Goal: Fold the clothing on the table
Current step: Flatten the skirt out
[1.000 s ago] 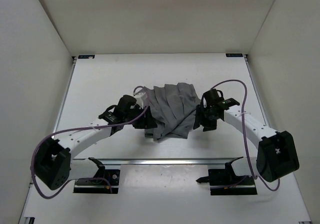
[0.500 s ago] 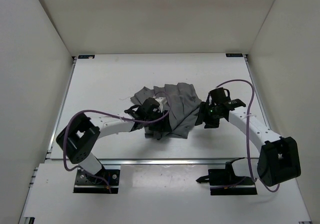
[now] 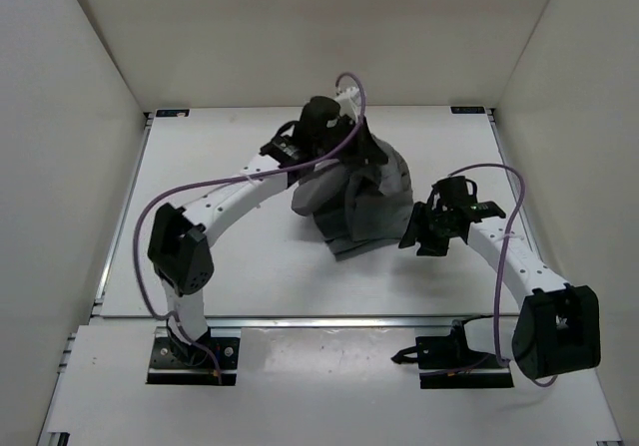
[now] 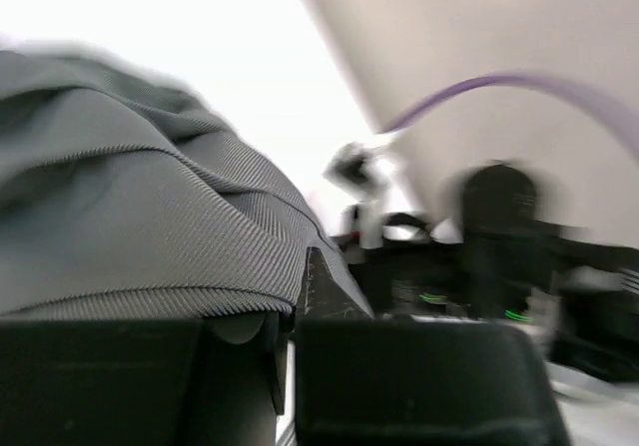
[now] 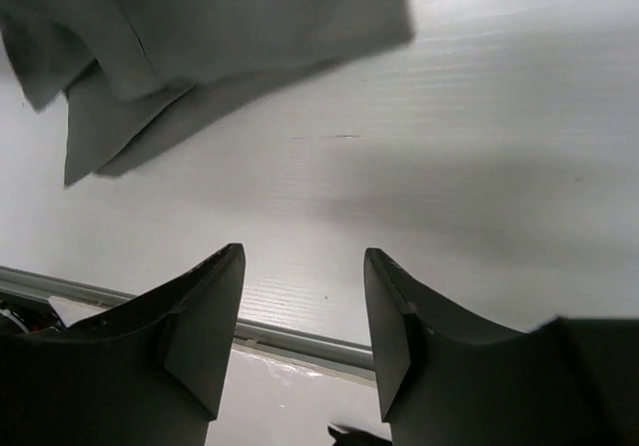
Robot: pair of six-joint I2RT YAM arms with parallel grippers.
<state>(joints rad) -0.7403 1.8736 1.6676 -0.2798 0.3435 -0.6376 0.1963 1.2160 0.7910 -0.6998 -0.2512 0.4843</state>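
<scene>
Grey pleated fabric is pretty much the whole scene: the clothing (image 3: 361, 215) sits bunched around the middle of the white desk (image 3: 215, 236), a bit toward the far side, and it's nowhere near a tidy fold yet. The left arm reaches way out over it, with the left fingers (image 3: 371, 153) at the far edge of the pile. From the left wrist view they look pressed together with a ridge of the ribbed cloth pinched between them. In the overhead view the cloth rises up toward them, so it reads as a real grab. The right fingers (image 3: 416, 238) stand apart with nothing in them, hovering just off the near-right edge of the garment, and bare desk shows between them in the right wrist view. Looks like it's mid-fold and fairly early on, with the left side lifting a flap to carry it over. The next move probably calls for laying that flap flat across the rest without dragging the whole pile along. The right fingers likely need to pin or grab the near corner so the pleats don't slump into a lump.
</scene>
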